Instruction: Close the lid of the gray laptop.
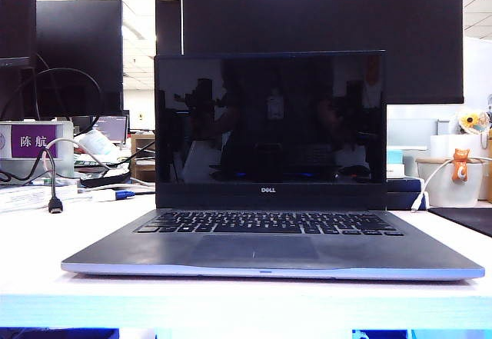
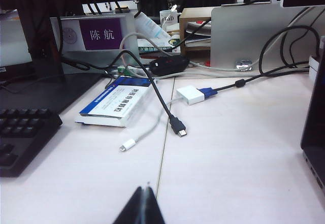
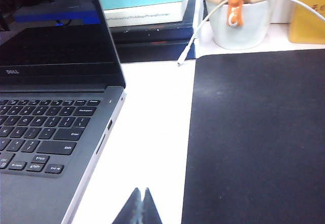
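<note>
The exterior view shows the gray laptop (image 1: 269, 231) centred on the white table (image 1: 31, 277) with the lid (image 1: 269, 124) standing upright and open, dark screen facing the camera, and neither arm in frame. The left wrist view alone shows the left gripper (image 2: 143, 206), fingertips pressed together, hovering over bare table well to the laptop's left near a black cable plug (image 2: 178, 126), a white adapter (image 2: 191, 94) and a blue-and-white box (image 2: 114, 103). The right wrist view alone shows the right gripper (image 3: 140, 206), fingertips likewise together, above the table strip between the laptop's right edge and a black mat (image 3: 259, 137), with a white cup (image 3: 241, 21) beyond.
</note>
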